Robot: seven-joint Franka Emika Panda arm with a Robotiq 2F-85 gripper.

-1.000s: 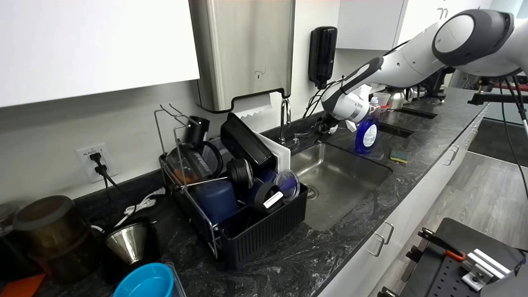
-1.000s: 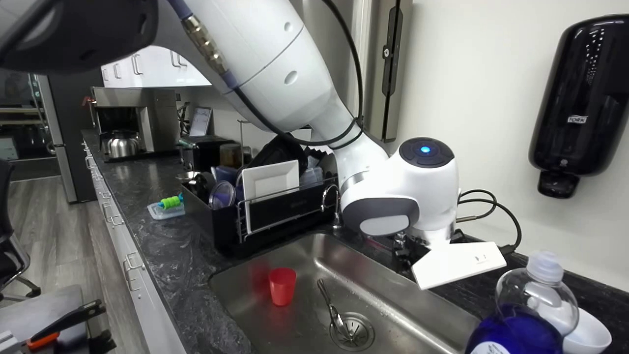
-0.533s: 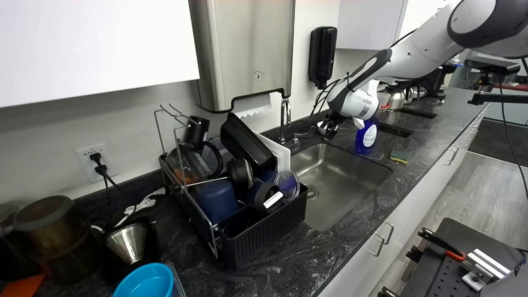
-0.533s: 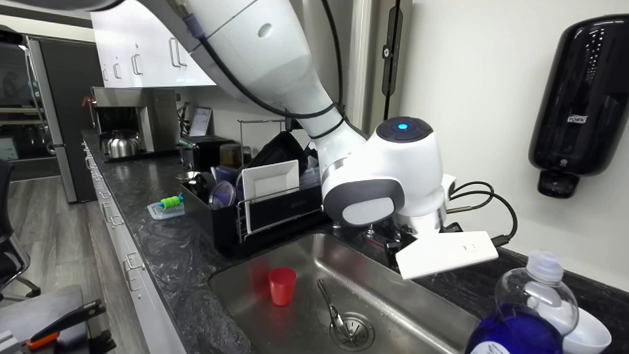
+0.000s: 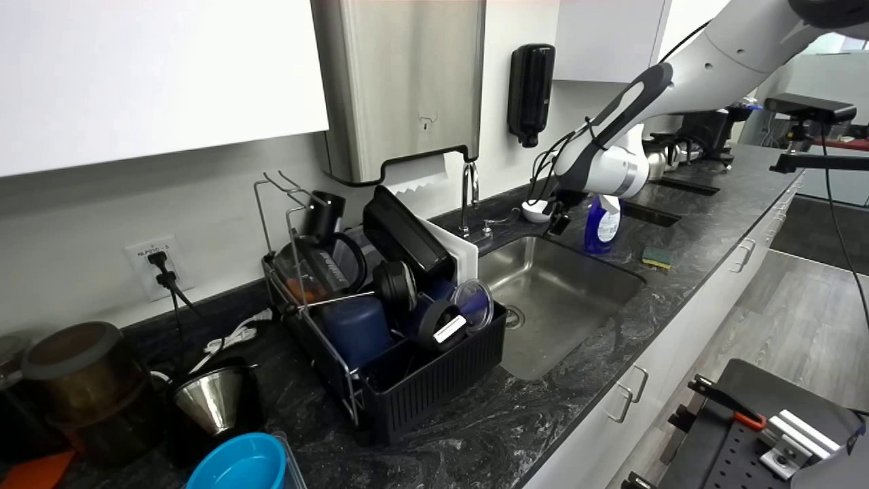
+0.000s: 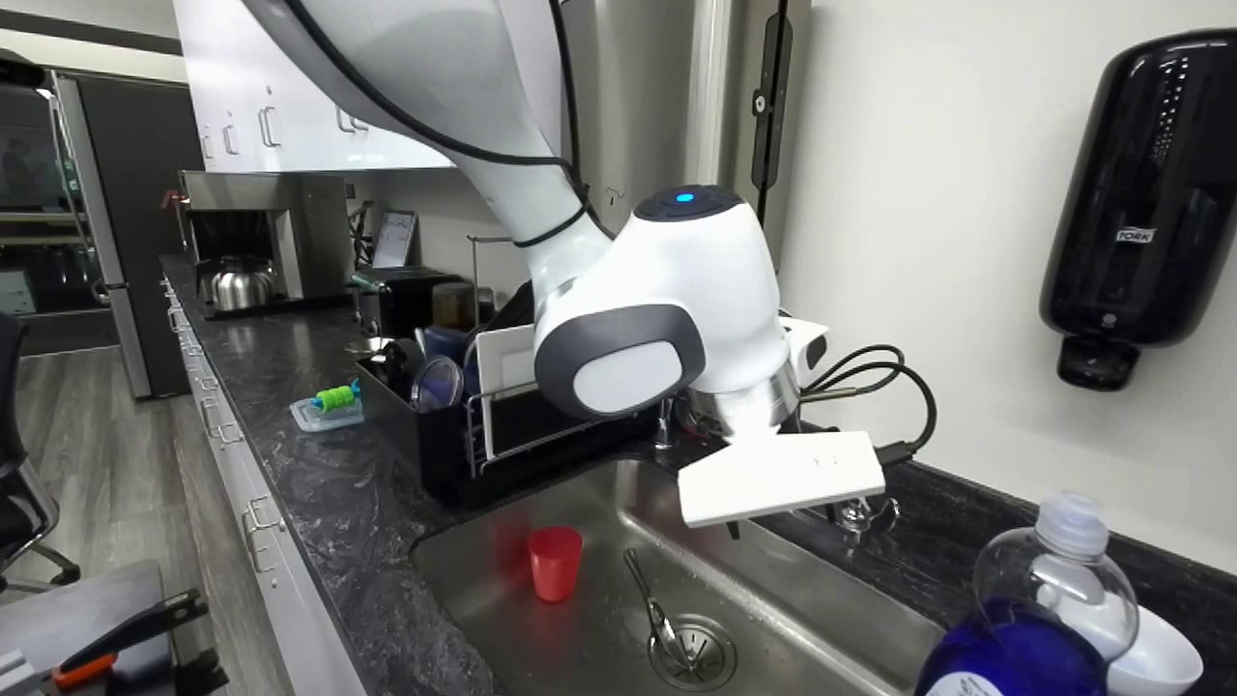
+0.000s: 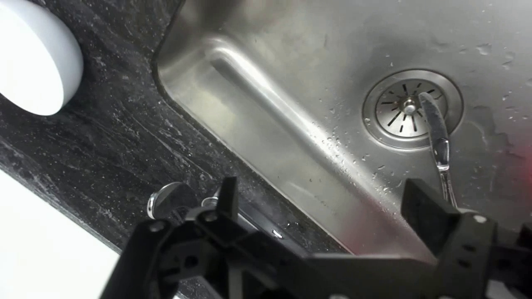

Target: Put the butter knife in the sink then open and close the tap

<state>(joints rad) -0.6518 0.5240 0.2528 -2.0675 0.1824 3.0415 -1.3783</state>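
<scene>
The robot's white arm (image 5: 692, 85) slants down, and its two black fingers (image 7: 426, 216) are spread wide apart.

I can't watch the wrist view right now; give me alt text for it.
Butter knife lying in the stainless-steel sink, blade tip over the drain strainer, handle end hidden behind one of the open, empty black fingers. At the picture's left, a white bowl, cut off by the frame, and a partly hidden chrome fitting on the dark stone counter.
</scene>
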